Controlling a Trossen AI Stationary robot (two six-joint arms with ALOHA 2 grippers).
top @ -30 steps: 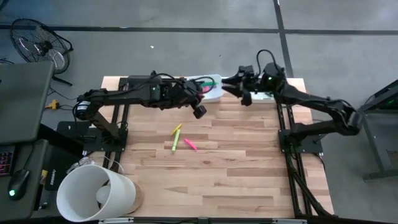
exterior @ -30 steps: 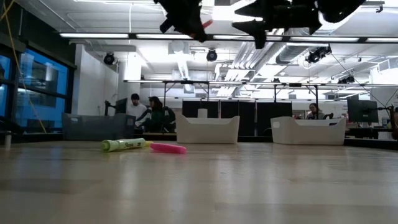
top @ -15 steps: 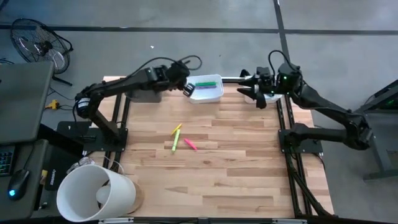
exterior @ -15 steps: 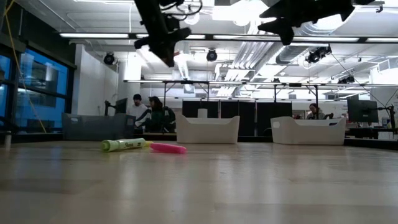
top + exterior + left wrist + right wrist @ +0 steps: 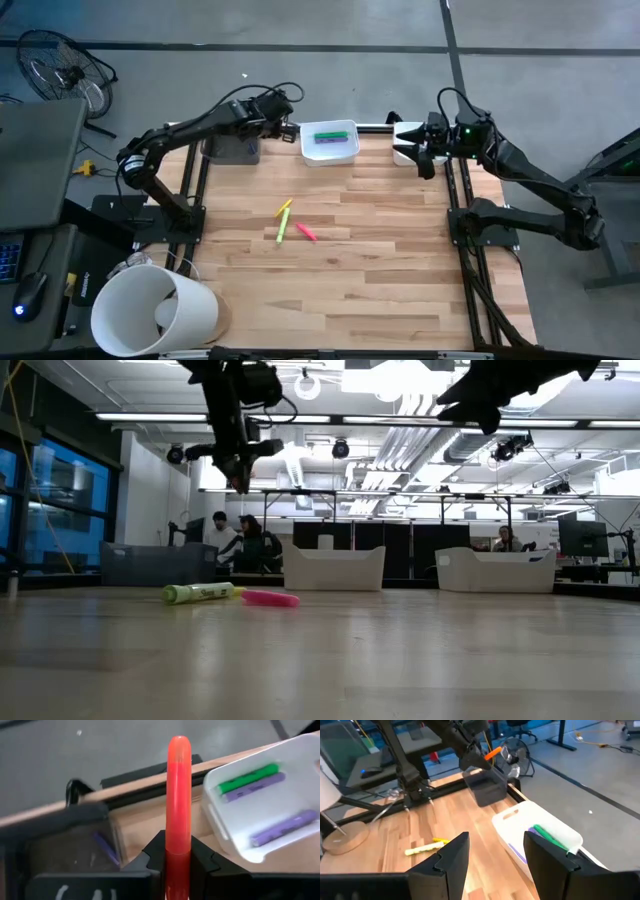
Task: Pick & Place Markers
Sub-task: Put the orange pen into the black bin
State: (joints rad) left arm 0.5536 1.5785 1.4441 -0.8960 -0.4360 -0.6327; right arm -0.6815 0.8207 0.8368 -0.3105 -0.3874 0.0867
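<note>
My left gripper (image 5: pixel 287 127) is raised over the table's far edge, between a dark bin (image 5: pixel 235 150) and a white tray (image 5: pixel 306 150), and is shut on a red-orange marker (image 5: pixel 178 795). The tray holds one green marker (image 5: pixel 247 777) and two purple ones (image 5: pixel 287 827). Three markers lie flat mid-table: yellow-green (image 5: pixel 284 209), green (image 5: pixel 282 231) and pink (image 5: pixel 306 232). My right gripper (image 5: pixel 412 158) hovers open and empty over a second white tray (image 5: pixel 400 155) at the far right. My left gripper pinches the red-orange marker near its back end (image 5: pixel 178 847) between the two fingers (image 5: pixel 155 855). The marker runs along the fingers and sticks out forward past their tips, lifted clear of the table. Its rear part is hidden behind the fingers.
The dark bin (image 5: pixel 75 845) holds a purple marker (image 5: pixel 106 849). A large white bucket (image 5: pixel 150 310) stands at the table's near left corner. Bare wood lies across the near half. People sit at desks in the room behind (image 5: pixel 235 540).
My left gripper, still holding the red-orange marker, has swung from the white tray toward the table's left and far edge, ending beside the dark bin. My right gripper has drawn back toward the table's right, over the second white tray.
</note>
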